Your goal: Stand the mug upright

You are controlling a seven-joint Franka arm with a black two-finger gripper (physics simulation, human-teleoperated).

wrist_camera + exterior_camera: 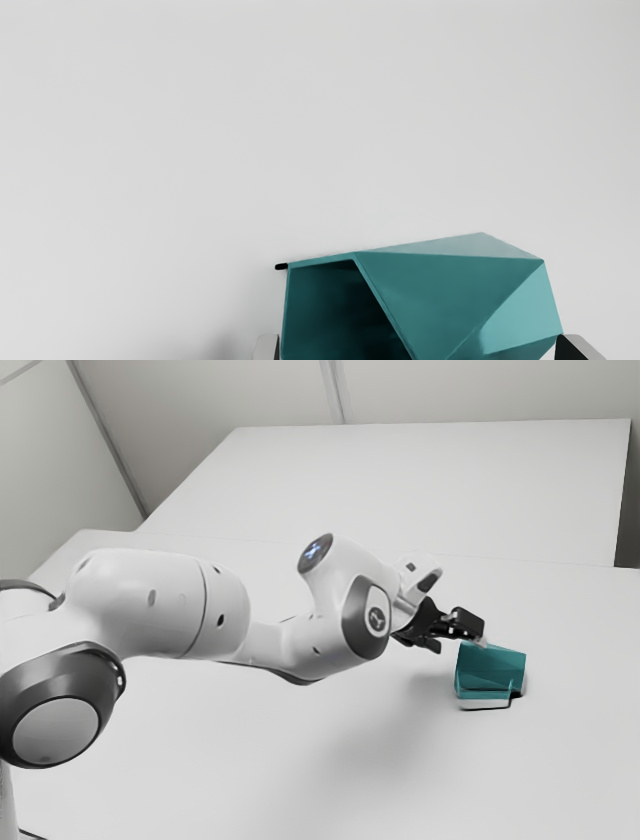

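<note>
So the mug (490, 668) is lying over on its side on the white table (250, 760), definitely not upright. I'm using it as the landmark for everything here. The black gripper (460, 636) is right up by the mug's upper edge, on the side facing the exterior view's left, with the arm (285, 650) reaching in from that same side. Going by the wrist view, the fingers (577, 348) are spread wide, one by the mug's open mouth and the other by its closed end, so the mug is lengthwise between them. Can't really tell if either one is touching it. The mug itself is teal and faceted, pretty dark inside, and there's a little black bit (281, 266) poking out just beside the rim. There's also a pale strip (484, 704) along its lower edge, and a second white surface (430, 480) well behind it.
</note>
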